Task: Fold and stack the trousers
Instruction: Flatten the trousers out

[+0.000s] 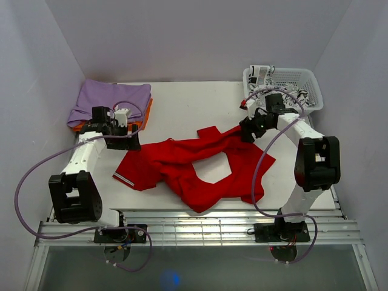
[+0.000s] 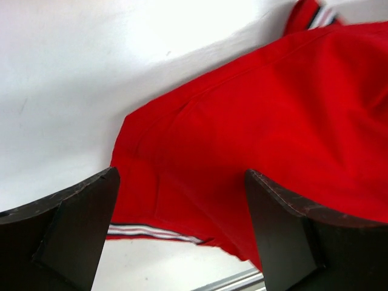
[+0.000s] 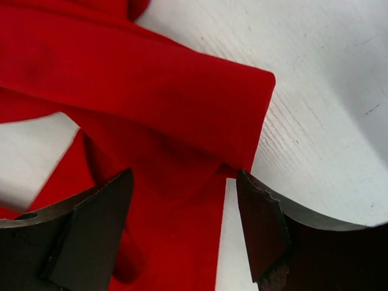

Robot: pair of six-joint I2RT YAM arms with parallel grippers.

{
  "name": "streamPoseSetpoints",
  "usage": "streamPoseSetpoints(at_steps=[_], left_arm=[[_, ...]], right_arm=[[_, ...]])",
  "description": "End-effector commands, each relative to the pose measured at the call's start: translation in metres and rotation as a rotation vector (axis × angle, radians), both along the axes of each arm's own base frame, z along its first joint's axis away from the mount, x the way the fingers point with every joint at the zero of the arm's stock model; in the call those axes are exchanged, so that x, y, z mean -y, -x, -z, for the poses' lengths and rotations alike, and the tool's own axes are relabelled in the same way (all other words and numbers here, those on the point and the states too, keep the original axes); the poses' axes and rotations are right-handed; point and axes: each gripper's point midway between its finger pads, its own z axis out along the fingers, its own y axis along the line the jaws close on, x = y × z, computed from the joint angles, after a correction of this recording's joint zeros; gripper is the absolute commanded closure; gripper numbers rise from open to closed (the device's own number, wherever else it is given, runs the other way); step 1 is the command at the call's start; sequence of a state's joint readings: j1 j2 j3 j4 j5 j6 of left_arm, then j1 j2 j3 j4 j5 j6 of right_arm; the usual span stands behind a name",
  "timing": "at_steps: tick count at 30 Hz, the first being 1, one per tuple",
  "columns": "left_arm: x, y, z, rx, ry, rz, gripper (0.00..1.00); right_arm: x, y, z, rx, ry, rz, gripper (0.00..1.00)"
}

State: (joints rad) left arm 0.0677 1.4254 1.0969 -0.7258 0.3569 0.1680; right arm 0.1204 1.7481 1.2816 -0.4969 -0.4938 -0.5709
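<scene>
Pale walls [image 1: 200,36] close in a white counter [image 1: 188,103], seen whole only from the overhead view, with a ribbed metal rail [image 1: 200,225] along its near edge where the two arms are bolted. The red trousers [image 1: 182,163] lie crumpled across the middle of the counter, bunched so that a patch of bare white shows through a gap in the cloth. Only the overhead view also shows the white basket [image 1: 310,77] at the far right corner, with black-and-white patterned cloth [image 1: 262,74] in it, and a folded purple cloth [image 1: 109,100] lying on an orange one [image 1: 147,112] at the far left. The wrist views give the detail that view lacks. The left pincer [image 2: 182,174] hangs with its fingers wide apart over the trousers' left end, gripping nothing, and a thin white-and-dark striped band [image 2: 151,231] runs along the cloth's edge there. The right pincer [image 3: 185,176] also has its fingers apart, over a folded-back corner of red cloth at the far right end, with scuffed, grainy counter surface just beside it; whether its tips touch the cloth cannot be told.
</scene>
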Motion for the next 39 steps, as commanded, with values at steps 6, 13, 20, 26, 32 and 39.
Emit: streamPoseSetpoints(at_steps=[6, 13, 20, 26, 32, 39], left_arm=[[-0.033, 0.035, 0.054, -0.180, -0.034, -0.068, 0.05], [-0.036, 0.043, 0.086, -0.245, -0.045, -0.076, 0.13], [-0.037, 0.055, 0.100, -0.242, -0.073, -0.047, 0.58], [-0.037, 0.038, 0.099, -0.215, -0.063, -0.023, 0.99], [-0.049, 0.024, 0.095, -0.192, -0.123, -0.017, 1.00], [-0.078, 0.040, 0.099, -0.230, -0.171, -0.074, 1.00]], right_arm=[[0.012, -0.032, 0.035, 0.137, 0.186, -0.099, 0.39], [0.024, -0.018, 0.015, 0.185, 0.227, -0.080, 0.86], [0.059, 0.009, -0.053, 0.362, 0.334, -0.030, 0.92], [0.096, 0.038, -0.110, 0.443, 0.420, 0.029, 0.92], [0.063, 0.060, -0.089, 0.332, 0.254, -0.105, 0.36], [0.014, 0.015, -0.055, 0.313, 0.090, -0.213, 0.03]])
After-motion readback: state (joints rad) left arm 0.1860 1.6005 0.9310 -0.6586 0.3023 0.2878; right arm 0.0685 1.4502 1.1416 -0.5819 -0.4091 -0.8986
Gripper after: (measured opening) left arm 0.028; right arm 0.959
